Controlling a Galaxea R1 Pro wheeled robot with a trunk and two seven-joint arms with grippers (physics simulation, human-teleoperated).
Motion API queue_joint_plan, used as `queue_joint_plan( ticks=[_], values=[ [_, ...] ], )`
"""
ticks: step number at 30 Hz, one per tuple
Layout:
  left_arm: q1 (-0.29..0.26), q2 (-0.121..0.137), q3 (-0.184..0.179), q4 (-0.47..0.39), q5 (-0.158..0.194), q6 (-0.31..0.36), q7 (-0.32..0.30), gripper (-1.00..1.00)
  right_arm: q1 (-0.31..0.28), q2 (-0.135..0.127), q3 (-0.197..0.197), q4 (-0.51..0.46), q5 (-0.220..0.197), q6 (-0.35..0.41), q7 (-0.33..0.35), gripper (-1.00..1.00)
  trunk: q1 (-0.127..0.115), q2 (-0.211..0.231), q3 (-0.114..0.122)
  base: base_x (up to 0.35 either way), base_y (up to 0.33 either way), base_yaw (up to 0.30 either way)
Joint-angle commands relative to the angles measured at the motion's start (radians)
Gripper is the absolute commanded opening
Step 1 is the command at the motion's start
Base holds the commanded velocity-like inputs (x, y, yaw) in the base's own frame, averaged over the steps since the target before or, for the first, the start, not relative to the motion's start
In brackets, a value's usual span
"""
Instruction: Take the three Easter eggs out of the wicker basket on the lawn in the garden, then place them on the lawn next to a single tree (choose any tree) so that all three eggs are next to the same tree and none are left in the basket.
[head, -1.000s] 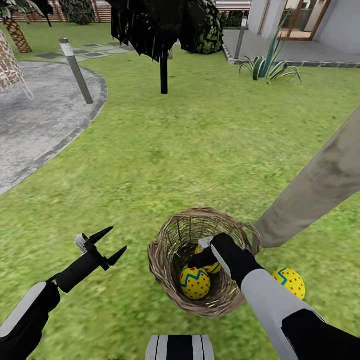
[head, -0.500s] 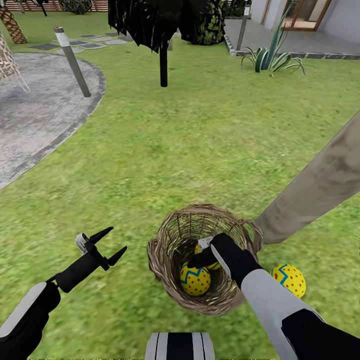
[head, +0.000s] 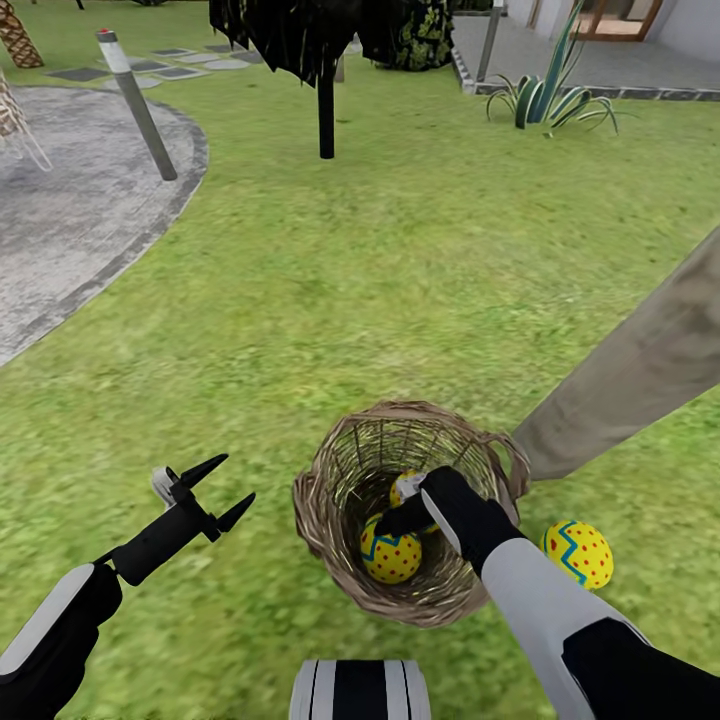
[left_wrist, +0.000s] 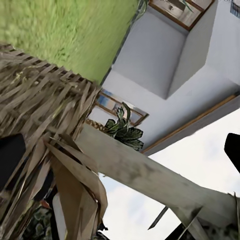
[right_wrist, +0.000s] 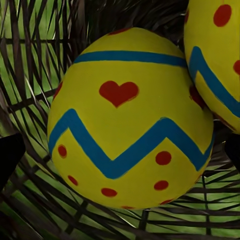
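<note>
Right gripper (head: 400, 512), black and fingered, reaches down inside the small round brown woven wicker basket (head: 330, 520), its tips hidden among the eggs in the head view; the right wrist view shows dark fingertips at either edge with a yellow egg with red dots and a blue zigzag band (right_wrist: 131, 120) between them, so the jaws are spread and not clamped. A second patterned yellow egg (right_wrist: 215, 50) lies touching it (both rest on the basket's weave). A third patterned yellow egg (head: 578, 553) sits on the bright green lawn (head: 400, 280) just beside the pale grey-beige tree trunk (head: 640, 370) and near the basket. Left gripper (head: 228, 488) hovers over grass beside the basket, its black prongs parted and holding nothing
</note>
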Motion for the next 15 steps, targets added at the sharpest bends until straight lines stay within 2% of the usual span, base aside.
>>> queue_joint_plan(
  ticks=[1,3,15],
  values=[
    [0.0,0.0,-0.001,0.0,-0.005,0.002,-0.008,1.0,-0.001,0.0,0.003,-0.001,-0.001,0.004,0.001,1.0,0.0,-0.001,-0.005,0.0,0.0,0.0],
    [0.0,0.0,-0.001,0.001,-0.005,0.002,-0.008,1.0,-0.001,0.002,0.003,-0.001,-0.001,0.004,0.001,1.0,0.0,-0.001,-0.005,0.0,0.0,0.0],
    [0.0,0.0,-0.001,0.002,-0.005,0.002,-0.008,1.0,-0.001,0.0,0.002,-0.001,-0.001,0.004,0.001,1.0,0.004,-0.003,-0.039,0.0,0.0,0.0]
  ],
)
